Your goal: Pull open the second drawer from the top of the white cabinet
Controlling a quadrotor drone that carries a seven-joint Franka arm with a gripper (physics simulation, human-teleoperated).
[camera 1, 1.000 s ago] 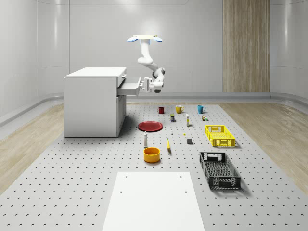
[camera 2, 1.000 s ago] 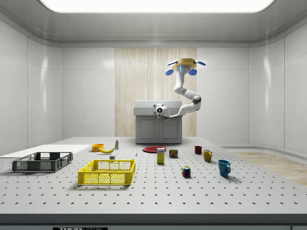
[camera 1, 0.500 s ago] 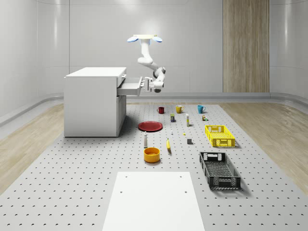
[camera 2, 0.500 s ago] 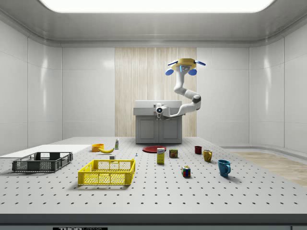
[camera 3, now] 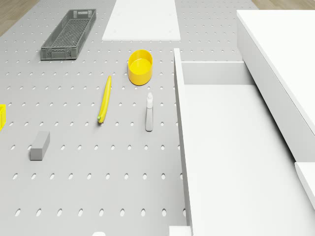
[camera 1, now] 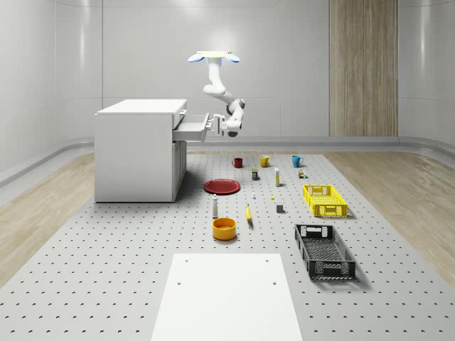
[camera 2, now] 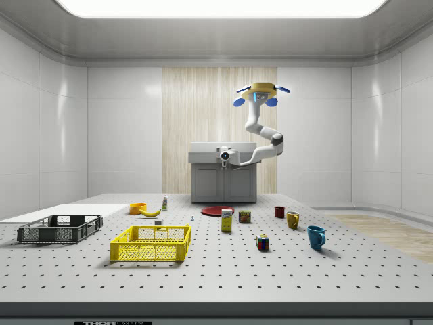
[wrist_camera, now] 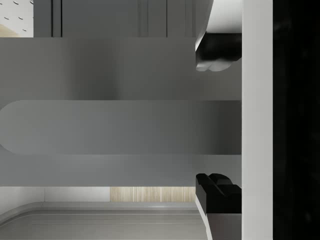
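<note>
The white cabinet [camera 1: 135, 153] stands at the whole-scene view's left. A drawer [camera 1: 190, 128] just under its top is pulled out, and its bare white inside [camera 3: 231, 157] lies below the drone camera. The drone [camera 1: 213, 56] hovers in front of the cabinet, above the drawer's front, also in the side view [camera 2: 258, 89]. The arm bends down to the gripper [camera 1: 213, 126] at the drawer front. In the wrist view the gripper [wrist_camera: 217, 122] is open. Its black fingertips [wrist_camera: 217, 52] straddle the grey handle bar [wrist_camera: 120, 127], with a gap on each side.
On the floor before the cabinet lie a red plate [camera 1: 222, 186], a white bottle [camera 1: 215, 206], a banana [camera 1: 249, 213] and an orange bowl [camera 1: 224, 228]. A yellow crate [camera 1: 325, 200], a black crate [camera 1: 324, 250], three mugs [camera 1: 264, 160] and a white sheet [camera 1: 227, 298] lie farther out.
The arm's wrist has risen a little and drawn slightly towards the cabinet. The drawer stays pulled out as before, and the drone holds its place.
</note>
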